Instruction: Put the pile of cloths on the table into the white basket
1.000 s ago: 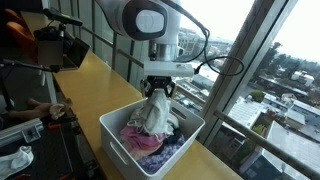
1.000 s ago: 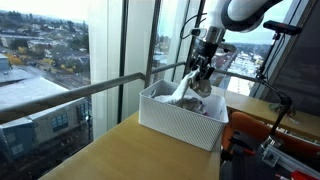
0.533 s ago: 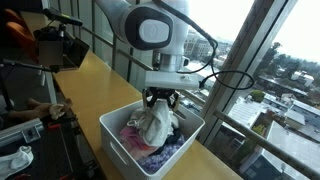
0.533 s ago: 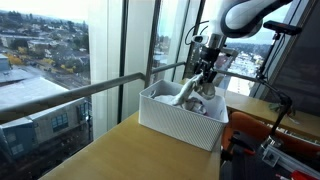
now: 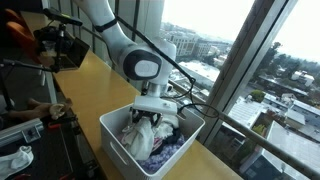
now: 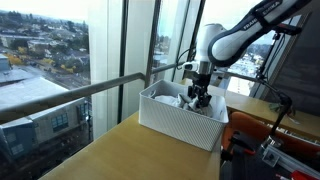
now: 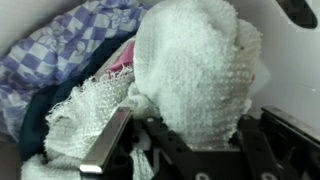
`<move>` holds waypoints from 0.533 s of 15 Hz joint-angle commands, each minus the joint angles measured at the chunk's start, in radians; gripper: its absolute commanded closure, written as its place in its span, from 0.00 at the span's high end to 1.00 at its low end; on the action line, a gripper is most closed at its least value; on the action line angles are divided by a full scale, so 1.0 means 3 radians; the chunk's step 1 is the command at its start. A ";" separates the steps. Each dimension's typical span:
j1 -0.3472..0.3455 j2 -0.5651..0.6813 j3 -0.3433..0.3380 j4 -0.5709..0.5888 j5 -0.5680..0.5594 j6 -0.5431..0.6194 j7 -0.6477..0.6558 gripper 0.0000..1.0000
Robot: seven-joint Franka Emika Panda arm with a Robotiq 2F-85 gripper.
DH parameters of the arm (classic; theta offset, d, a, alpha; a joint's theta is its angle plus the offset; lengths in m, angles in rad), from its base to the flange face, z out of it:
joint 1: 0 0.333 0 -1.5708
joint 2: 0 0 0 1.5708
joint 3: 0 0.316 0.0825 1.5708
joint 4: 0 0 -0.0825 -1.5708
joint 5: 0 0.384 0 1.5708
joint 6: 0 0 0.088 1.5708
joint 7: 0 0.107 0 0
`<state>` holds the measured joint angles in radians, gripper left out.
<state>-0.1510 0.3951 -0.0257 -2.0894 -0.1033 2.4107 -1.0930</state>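
Observation:
The white basket (image 5: 113,141) stands on the wooden table by the window and shows in both exterior views (image 6: 175,122). It holds several cloths. My gripper (image 5: 150,117) is lowered into the basket (image 6: 197,98) and is shut on a white knitted cloth (image 7: 190,70), which fills the gap between the fingers (image 7: 196,140) and rests on the pile. Under it lie a purple checked cloth (image 7: 60,60) and a pink cloth (image 7: 120,63). In an exterior view the white cloth (image 5: 143,135) sits on top of the pile.
The wooden table (image 5: 88,78) runs along a large window with a metal railing (image 6: 90,90). A camera on a stand (image 5: 60,45) is at the back. The basket's far wall (image 7: 285,60) is close beside my gripper.
My gripper has moved down with the white cloth, from above the basket's rim into the basket. The cloth now rests on the pile instead of hanging.

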 commanded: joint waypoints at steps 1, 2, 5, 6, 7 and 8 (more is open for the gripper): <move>-0.0004 0.0396 0.0096 0.0140 0.0038 0.0098 0.0067 0.03; -0.0005 0.0494 0.0108 0.0173 0.0022 0.0104 0.0085 0.03; -0.0023 0.0722 0.0137 0.0332 0.0008 0.0067 0.0097 0.03; -0.0030 0.0778 0.0141 0.0386 0.0007 0.0054 0.0095 0.03; -0.0031 0.0814 0.0141 0.0427 0.0006 0.0041 0.0106 0.34; -0.0045 0.0820 0.0152 0.0448 0.0019 0.0033 0.0096 0.40</move>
<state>-0.1501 0.5715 -0.0014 -2.0147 -0.1034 2.4286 -1.0734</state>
